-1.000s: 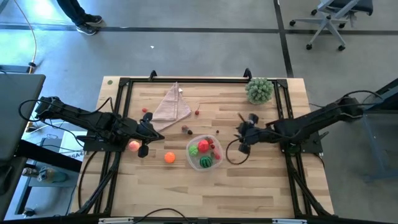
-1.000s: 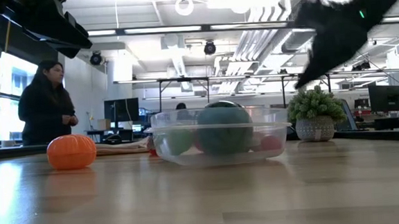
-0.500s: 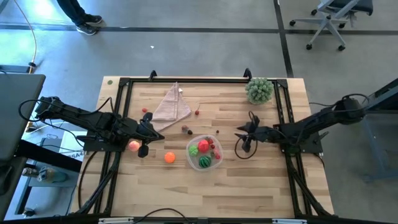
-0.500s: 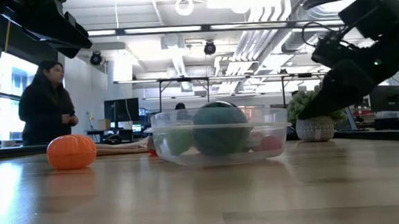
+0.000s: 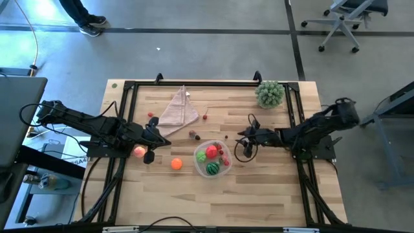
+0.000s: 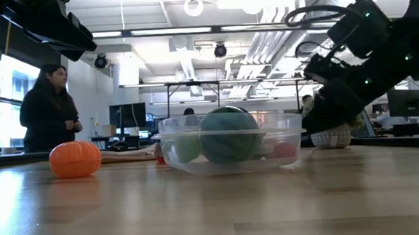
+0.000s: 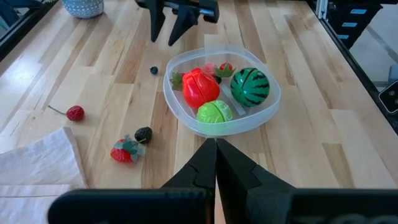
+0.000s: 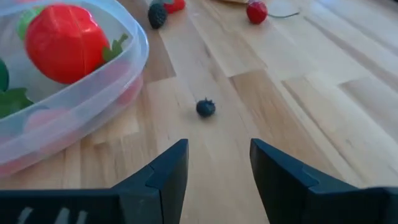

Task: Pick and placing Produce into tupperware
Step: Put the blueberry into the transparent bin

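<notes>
Right wrist view showed the right gripper (image 8: pixel 214 165) with jaws spread and empty, a tiny dark berry (image 8: pixel 206 108) on the table (image 8: pixel 311 112) just beyond them, right of the tupperware (image 8: pixel 118 68). In the high view, this gripper (image 5: pixel 242 136) had moved left toward the tub since the earlier frame. The left gripper (image 5: pixel 157 140), jaws pressed together, waited at centre left.
</notes>
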